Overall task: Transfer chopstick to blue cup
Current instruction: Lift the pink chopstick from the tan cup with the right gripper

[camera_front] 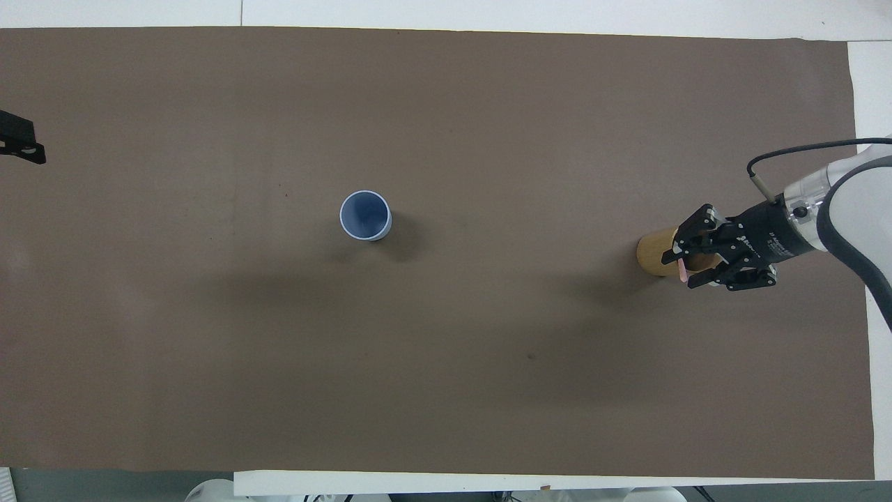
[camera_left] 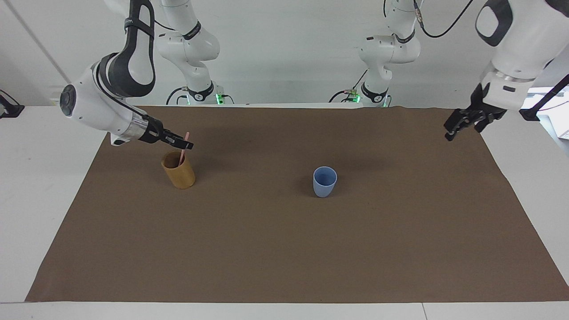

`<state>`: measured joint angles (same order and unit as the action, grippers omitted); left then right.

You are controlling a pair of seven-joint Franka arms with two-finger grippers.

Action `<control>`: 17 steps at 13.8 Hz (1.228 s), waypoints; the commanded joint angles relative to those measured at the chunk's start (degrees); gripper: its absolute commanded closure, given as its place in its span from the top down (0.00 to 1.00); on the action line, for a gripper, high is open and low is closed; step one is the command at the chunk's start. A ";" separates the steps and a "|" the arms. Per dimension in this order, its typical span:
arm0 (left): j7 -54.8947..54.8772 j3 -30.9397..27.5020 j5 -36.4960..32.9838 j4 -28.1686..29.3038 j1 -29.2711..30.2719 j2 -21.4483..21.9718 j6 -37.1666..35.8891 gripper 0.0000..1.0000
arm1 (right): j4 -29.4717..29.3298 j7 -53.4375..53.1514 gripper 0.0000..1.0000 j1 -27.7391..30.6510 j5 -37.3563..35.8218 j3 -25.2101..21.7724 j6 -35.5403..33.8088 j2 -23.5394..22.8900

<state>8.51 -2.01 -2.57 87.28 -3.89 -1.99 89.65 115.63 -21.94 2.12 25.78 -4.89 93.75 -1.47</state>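
Your right pincer (camera_left: 186, 144) sits at the upper part of the pale pink chopstick (camera_left: 182, 153), which stands nearly upright, leaning slightly, in the tan wooden cup (camera_left: 178, 170) toward the right arm's end of the bench. The fingers bracket the stick, but you cannot tell whether they have closed on it. The stick's long axis runs up out of the cup, so lift along it. The light blue cup (camera_left: 325, 181) stands upright and empty mid-bench. Your left pincer (camera_left: 462, 124) hangs open, empty, over the mat's edge at its own end.
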 commanded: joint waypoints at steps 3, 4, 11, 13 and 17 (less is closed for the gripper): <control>-1.04 0.96 -0.25 0.87 -0.68 -0.38 -0.79 1.00 | 1.18 0.59 0.00 -0.45 0.16 0.15 -0.32 0.59; -1.04 0.96 -0.25 0.87 -0.51 -0.38 -0.53 1.00 | 1.18 0.67 0.00 -0.37 -0.63 0.23 -0.32 0.59; -1.04 0.96 -0.25 0.87 -0.24 -0.38 -0.62 1.00 | -9.32 0.33 0.00 0.60 -2.48 0.06 -10.83 -2.21; -1.04 0.96 -0.25 0.87 -0.24 -0.38 -0.62 1.00 | -15.75 -0.12 0.00 1.04 -2.84 -0.20 -17.26 -2.49; -1.04 0.96 -0.25 0.87 -0.24 -0.38 -0.62 1.00 | -29.11 -1.60 0.00 1.22 0.48 0.23 -26.06 -2.48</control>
<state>7.55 -0.97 -2.56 87.68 -4.16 -2.87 89.62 94.54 -22.04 3.46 24.52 -5.23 71.61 -2.21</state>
